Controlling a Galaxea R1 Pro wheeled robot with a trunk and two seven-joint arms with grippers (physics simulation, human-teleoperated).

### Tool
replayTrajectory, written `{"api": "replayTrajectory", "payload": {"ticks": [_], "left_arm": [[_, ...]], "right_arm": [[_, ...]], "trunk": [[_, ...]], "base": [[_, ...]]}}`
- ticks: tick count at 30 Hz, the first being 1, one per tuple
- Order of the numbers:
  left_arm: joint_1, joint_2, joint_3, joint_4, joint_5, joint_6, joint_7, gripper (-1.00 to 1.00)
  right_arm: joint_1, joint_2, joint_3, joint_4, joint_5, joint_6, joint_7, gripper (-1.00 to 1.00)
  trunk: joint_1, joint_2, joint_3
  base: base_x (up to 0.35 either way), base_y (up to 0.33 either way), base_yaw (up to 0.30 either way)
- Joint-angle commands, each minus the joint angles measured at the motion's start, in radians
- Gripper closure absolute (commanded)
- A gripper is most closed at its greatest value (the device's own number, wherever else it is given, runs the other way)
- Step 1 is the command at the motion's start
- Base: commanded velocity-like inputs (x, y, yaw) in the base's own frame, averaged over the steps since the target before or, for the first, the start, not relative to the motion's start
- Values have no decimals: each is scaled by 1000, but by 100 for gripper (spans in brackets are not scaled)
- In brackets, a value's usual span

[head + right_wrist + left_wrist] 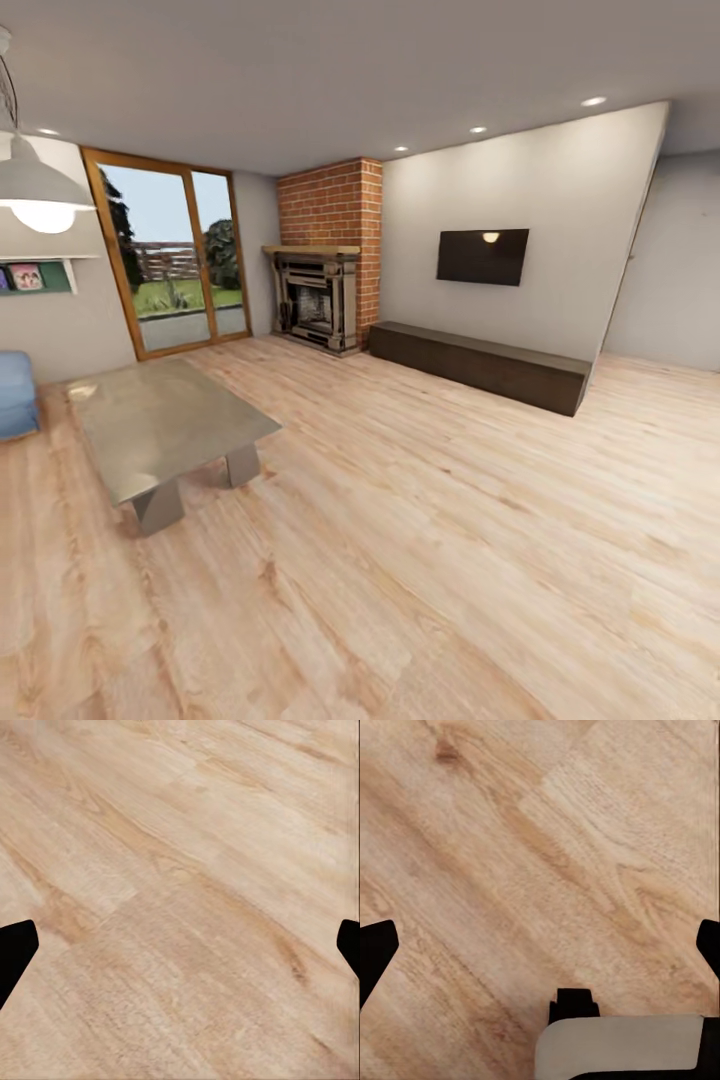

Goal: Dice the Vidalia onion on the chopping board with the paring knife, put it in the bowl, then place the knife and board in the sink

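The head view looks across a living room with a pale wood floor [420,560]. A low grey table [160,425] stands at the left, its top bare. Beyond it are a glass door [170,255] with a wooden frame, a brick fireplace [325,270] in the corner, and a dark TV [482,256] on the white wall above a long dark bench [480,365]. A white lamp [35,190] hangs at the upper left, near a shelf [35,277] holding pictures, and a blue seat [15,392] sits at the left edge. None of the kitchen things are in sight here, so the onion's place cannot be told.

In the left wrist view, the left gripper [540,945] hangs over bare floorboards, its two dark fingertips [375,949] spread wide at the frame's sides, nothing between them. A pale part of the robot [619,1046] lies beneath.

In the right wrist view, the right gripper [180,949] is likewise spread wide over the floor, fingertips [15,949] far apart, holding and touching nothing.
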Motion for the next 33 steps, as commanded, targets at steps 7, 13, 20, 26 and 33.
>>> {"api": "replayTrajectory", "payload": {"ticks": [7, 13, 20, 26, 33], "left_arm": [[0, 0, 1, -2, 1, -1, 0, -100], [0, 0, 1, -2, 1, -1, 0, -100], [0, 0, 1, -2, 1, -1, 0, -100], [0, 0, 1, -2, 1, -1, 0, -100], [0, 0, 1, -2, 1, -1, 0, -100]], "right_arm": [[0, 0, 0, 0, -1, -2, -2, -100], [0, 0, 0, 0, 0, -2, -2, -100], [0, 0, 0, 0, 0, -2, -2, -100], [0, 0, 0, 0, 0, -2, -2, -100], [0, 0, 0, 0, 0, -2, -2, -100]], "trunk": [[1, 0, -1], [1, 0, -1], [1, 0, -1], [1, 0, -1], [1, 0, -1]], "base": [[317, -134, -278], [317, -134, -278], [317, -134, -278], [317, -134, -278], [317, -98, -278]]}}
